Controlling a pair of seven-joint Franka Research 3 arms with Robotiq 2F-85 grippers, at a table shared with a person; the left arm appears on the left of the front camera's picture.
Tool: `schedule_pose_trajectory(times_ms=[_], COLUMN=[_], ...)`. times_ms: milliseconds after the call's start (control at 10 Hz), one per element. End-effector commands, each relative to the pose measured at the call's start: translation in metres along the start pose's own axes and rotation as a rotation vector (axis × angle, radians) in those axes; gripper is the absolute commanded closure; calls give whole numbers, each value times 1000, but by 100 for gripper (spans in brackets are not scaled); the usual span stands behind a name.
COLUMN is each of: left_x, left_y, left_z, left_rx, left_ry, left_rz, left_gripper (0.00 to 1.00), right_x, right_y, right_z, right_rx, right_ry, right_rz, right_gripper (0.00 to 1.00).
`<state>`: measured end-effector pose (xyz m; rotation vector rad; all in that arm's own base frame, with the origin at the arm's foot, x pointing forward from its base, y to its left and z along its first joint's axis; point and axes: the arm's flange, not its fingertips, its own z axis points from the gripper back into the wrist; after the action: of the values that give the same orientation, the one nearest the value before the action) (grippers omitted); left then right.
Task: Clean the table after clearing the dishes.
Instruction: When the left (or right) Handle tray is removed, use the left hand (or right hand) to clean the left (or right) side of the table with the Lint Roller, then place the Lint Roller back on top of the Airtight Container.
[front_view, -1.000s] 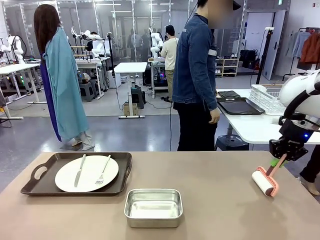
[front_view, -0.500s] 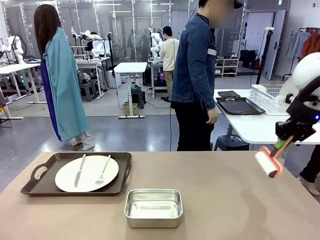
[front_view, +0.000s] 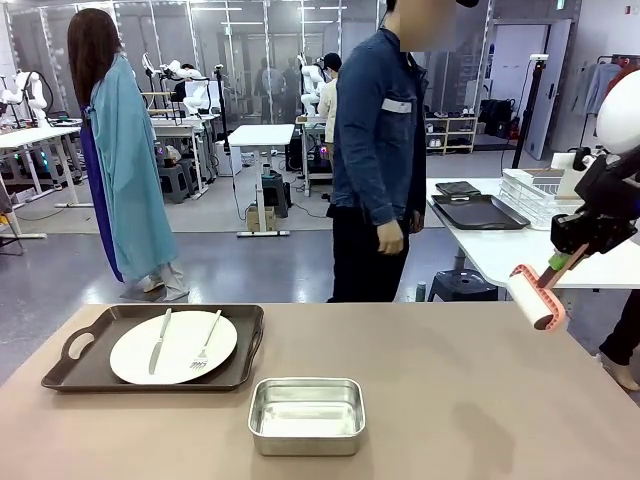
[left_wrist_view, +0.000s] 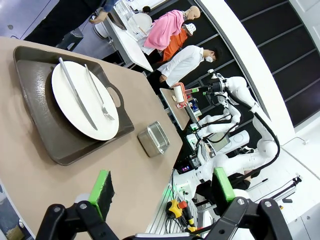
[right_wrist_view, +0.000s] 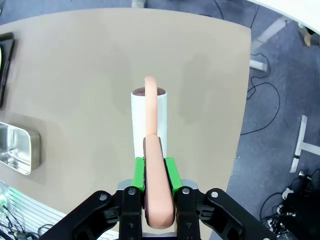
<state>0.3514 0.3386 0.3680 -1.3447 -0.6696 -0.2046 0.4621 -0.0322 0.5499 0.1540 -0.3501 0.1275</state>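
Roller (front_view: 535, 297) with pink handle is clamped tight in our right end effector (front_view: 560, 262), in the air over the right part of the desk (front_view: 450, 380). Our left end effector (left_wrist_view: 162, 185) stands wide open and empty. We see one white plate (front_view: 182, 350) on the dark tray (front_view: 90, 372) at left, near the steel pan (front_view: 306, 418).

left gripper (left_wrist_view: 162, 189): mine, jaws wide apart, green pads, nothing between them, over the bench
bench (left_wrist_view: 30, 175): tan top
tray (left_wrist_view: 30, 95): dark brown, handled, flat on bench
plate (left_wrist_view: 65, 102): white, round, inside tray
knife (left_wrist_view: 77, 95): lying across plate
fork (left_wrist_view: 97, 92): on plate, just beside knife
pan (left_wrist_view: 153, 139): small, steel, on bench near tray, not touching
right gripper (left_wrist_view: 196, 90): far off, clamped on roller handle
roller (left_wrist_view: 180, 95): white roll, pink frame
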Motion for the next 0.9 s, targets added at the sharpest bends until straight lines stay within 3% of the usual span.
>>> schedule_pose_trajectory(times_ms=[0, 800], left_x=[-2, -2], left_y=[-3, -3], left_z=[1, 1], left_rx=[12, 12], left_ry=[12, 12], left_rz=[1, 1], left_gripper=[0, 0], right_x=[2, 2], right_y=[-10, -10], right_z=[-5, -5], right_rx=[4, 4], right_ry=[19, 19], right_rz=[-14, -14], right_gripper=[79, 79])
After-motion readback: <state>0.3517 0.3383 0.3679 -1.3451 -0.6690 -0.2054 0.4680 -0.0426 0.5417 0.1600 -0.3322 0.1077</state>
